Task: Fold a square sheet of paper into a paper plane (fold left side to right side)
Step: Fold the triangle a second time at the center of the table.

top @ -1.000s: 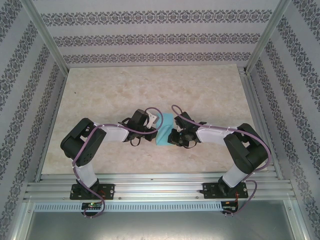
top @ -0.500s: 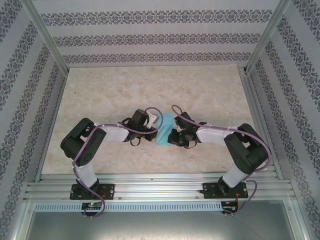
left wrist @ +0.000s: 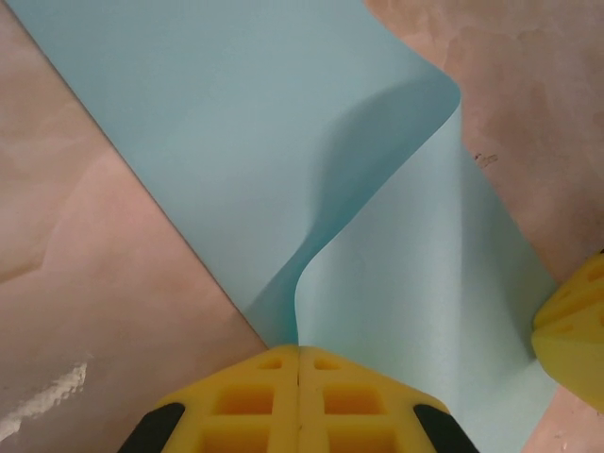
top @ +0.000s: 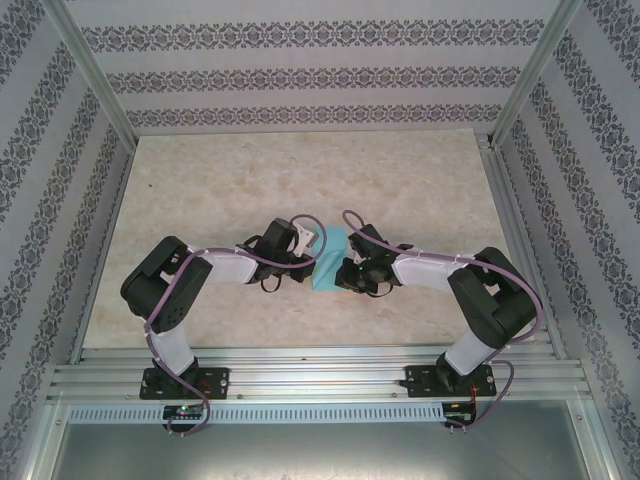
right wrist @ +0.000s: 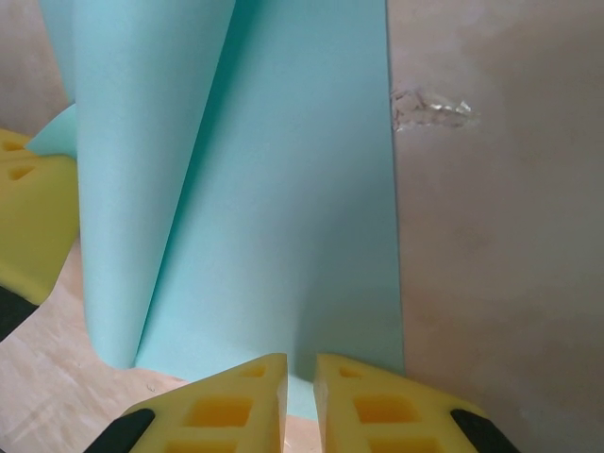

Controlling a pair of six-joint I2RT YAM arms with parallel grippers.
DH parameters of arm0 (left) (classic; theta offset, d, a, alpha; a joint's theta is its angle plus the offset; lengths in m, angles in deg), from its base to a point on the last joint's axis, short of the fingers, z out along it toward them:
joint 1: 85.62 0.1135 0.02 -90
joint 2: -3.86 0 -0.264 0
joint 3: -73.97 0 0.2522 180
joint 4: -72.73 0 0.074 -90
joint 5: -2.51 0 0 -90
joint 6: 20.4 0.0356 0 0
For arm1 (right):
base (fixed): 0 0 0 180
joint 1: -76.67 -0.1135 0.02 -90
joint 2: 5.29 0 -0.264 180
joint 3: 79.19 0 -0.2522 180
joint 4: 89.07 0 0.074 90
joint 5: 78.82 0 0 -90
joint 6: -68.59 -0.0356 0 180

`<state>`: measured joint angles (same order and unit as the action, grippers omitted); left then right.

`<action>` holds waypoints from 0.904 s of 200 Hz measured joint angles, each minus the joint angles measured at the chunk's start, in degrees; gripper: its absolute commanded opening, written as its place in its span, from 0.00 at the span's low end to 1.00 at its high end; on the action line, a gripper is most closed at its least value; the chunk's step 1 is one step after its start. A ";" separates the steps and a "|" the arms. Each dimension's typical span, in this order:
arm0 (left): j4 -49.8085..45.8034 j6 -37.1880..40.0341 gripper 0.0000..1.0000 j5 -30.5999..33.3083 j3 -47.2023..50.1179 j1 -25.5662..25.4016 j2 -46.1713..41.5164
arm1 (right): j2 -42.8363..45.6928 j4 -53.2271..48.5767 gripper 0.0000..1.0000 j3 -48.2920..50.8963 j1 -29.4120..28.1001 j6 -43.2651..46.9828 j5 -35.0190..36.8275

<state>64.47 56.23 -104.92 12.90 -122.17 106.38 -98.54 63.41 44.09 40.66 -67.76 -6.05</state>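
Note:
The square sheet of paper (top: 328,262) is light blue and lies partly folded on the table between the two arms. In the left wrist view, my left gripper (left wrist: 299,349) is shut on an edge of the paper (left wrist: 283,113), and a flap curls up from the table into the closed yellow jaws. My left gripper (top: 316,252) sits at the sheet's left side. My right gripper (right wrist: 300,363) hovers at the near edge of the paper (right wrist: 283,189), its jaws a narrow gap apart with nothing between them. It stands at the sheet's right side (top: 346,272).
The marbled table (top: 200,200) stretches around the sheet, with patterned walls and metal frame rails on three sides. One yellow finger of the other arm shows at the edge of each wrist view (left wrist: 576,326) (right wrist: 28,217).

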 measured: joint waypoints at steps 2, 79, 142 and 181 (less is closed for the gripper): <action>0.00 0.00 0.00 0.00 0.00 0.00 0.00 | 0.00 0.00 0.17 0.00 0.00 0.00 0.00; 0.02 -0.02 0.00 0.00 0.00 -0.39 -0.33 | 0.00 -0.17 0.17 -0.07 -0.02 0.02 0.11; 0.02 -0.02 0.00 0.04 0.00 -0.63 -0.31 | 0.00 -0.20 0.17 -0.07 -0.02 0.22 0.11; 0.02 -0.02 0.00 0.79 0.00 -0.66 -0.31 | 0.00 -0.22 0.17 -0.07 -0.02 0.24 0.11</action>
<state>64.49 56.21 -104.13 12.90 -122.83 106.08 -98.54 63.19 44.02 40.64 -67.52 -5.94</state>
